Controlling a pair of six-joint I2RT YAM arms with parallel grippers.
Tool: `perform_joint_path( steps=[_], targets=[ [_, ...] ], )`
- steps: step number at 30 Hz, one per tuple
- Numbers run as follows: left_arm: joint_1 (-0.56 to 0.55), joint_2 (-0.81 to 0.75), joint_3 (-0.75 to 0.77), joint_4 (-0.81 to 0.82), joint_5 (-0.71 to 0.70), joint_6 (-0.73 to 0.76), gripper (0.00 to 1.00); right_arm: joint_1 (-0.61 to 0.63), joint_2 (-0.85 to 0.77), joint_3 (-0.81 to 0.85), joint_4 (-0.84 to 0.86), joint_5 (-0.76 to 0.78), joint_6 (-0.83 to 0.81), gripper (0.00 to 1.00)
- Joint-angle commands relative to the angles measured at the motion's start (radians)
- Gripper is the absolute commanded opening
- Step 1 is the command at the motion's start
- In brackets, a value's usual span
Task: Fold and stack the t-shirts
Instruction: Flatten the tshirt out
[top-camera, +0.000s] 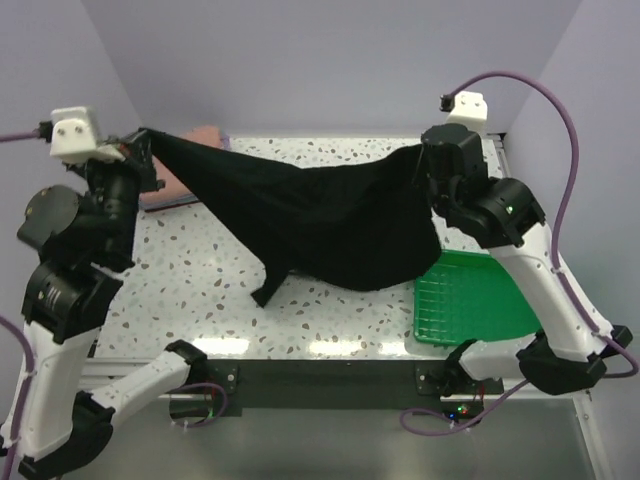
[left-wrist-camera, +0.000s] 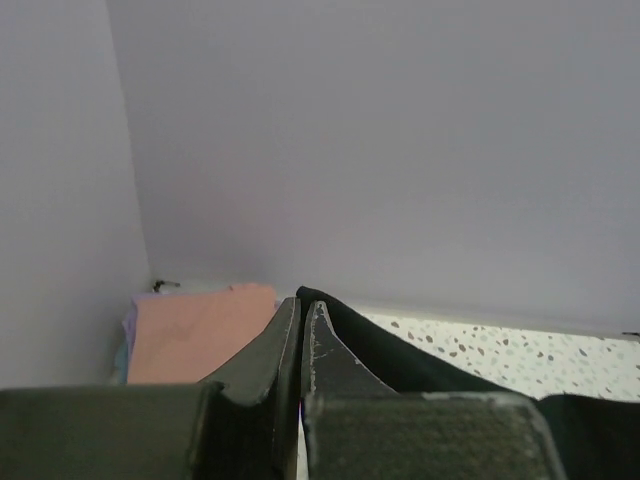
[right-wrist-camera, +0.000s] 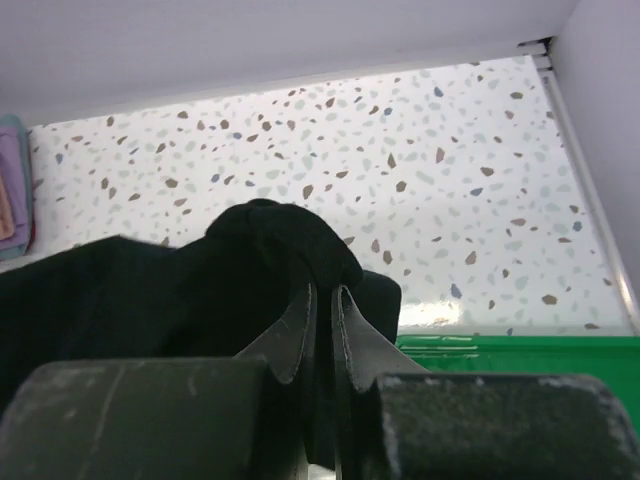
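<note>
Step in hand looks like spread-out before the fold: the black t-shirt (top-camera: 330, 220) hangs stretched between both arms above the table (top-camera: 190, 270), not yet laid flat. The left gripper (left-wrist-camera: 302, 308) has its jaws pinched tight together with black cloth coming out at the tips, so it grips one corner of the shirt, up at the far left. The right gripper (right-wrist-camera: 322, 292) is likewise closed narrow on a bunched wad of black fabric at the far right. The shirt is soft, matte, limp cloth; it sags in a wide swag in the middle, with a loose tail, probably a sleeve or hem, dangling to the tabletop near the front centre. Its lower right edge drapes over the green tray (top-camera: 470, 300), a rigid plastic grid. The folded stack (left-wrist-camera: 195, 330) sits in the far left corner, a flat salmon-pink top with lavender and bluish edges under it, just beside the left gripper. The table is smooth, glossy speckled terrazzo. Next move likely calls for lowering both corners evenly and pulling taut so the cloth lands flat, clear of the tray; the sagging middle could wrinkle.
</note>
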Motion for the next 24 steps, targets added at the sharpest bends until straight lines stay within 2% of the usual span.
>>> perform_joint_path(
  steps=[1,3,6,10,12,14,15,18,19,20,22,24],
  targets=[
    [0.005,-0.112,-0.131,-0.023,-0.052,-0.126,0.00,-0.058,0.123,0.047,0.088,0.065,-0.161,0.00],
    [0.005,-0.158,-0.247,-0.066,-0.041,-0.169,0.00,-0.144,0.233,0.077,0.162,-0.005,-0.157,0.00],
    [0.005,-0.191,-0.400,-0.111,-0.116,-0.206,0.00,-0.233,0.436,0.211,0.182,-0.099,-0.143,0.00],
    [0.005,-0.195,-0.516,-0.100,-0.196,-0.193,0.00,-0.275,0.707,0.521,0.089,-0.169,-0.139,0.00],
    [0.005,-0.180,-0.554,-0.072,-0.211,-0.174,0.00,-0.275,0.785,0.580,0.059,-0.232,-0.137,0.39],
    [0.005,-0.163,-0.567,-0.052,-0.185,-0.170,0.00,-0.273,0.788,0.586,0.019,-0.316,-0.116,0.59],
    [0.005,-0.142,-0.568,-0.054,-0.172,-0.171,0.00,-0.270,0.769,0.551,0.016,-0.349,-0.090,0.61],
    [0.005,-0.111,-0.591,-0.051,-0.156,-0.171,0.00,-0.220,0.584,0.237,0.119,-0.439,-0.067,0.63],
    [0.005,-0.105,-0.597,-0.049,-0.159,-0.168,0.00,-0.174,0.459,0.053,0.152,-0.455,-0.057,0.63],
    [0.005,-0.100,-0.600,-0.052,-0.164,-0.167,0.00,-0.151,0.406,-0.036,0.215,-0.475,-0.044,0.63],
    [0.007,-0.085,-0.619,-0.051,-0.164,-0.157,0.00,-0.073,0.303,-0.264,0.274,-0.539,0.024,0.63],
    [0.008,-0.071,-0.640,-0.040,-0.156,-0.151,0.00,-0.022,0.193,-0.398,0.301,-0.570,0.117,0.63]
  ],
)
